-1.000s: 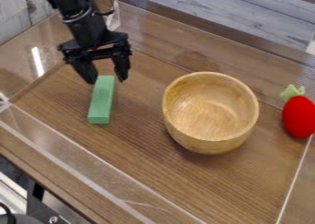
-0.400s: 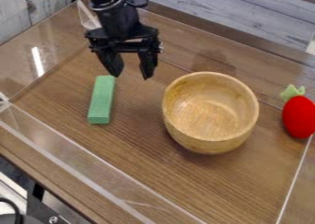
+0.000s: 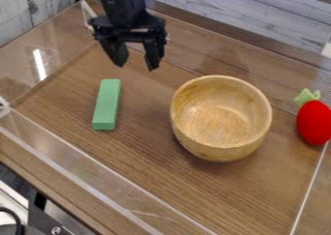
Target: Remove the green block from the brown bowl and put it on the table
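The green block [image 3: 106,104] lies flat on the table [image 3: 142,171], left of the brown bowl [image 3: 222,117], which stands upright with nothing inside it. My gripper [image 3: 135,57] hangs above the table behind the block and up-left of the bowl, pointing down. Its two black fingers stand apart with nothing between them. It touches neither block nor bowl.
A red strawberry-like toy with green leaves [image 3: 312,119] sits at the right edge, right of the bowl. Low clear acrylic walls [image 3: 77,161] run along the front and left sides of the table.
The gripper has risen from just above the block's far end and shifted right, toward the back. The block and bowl have stayed where they were.
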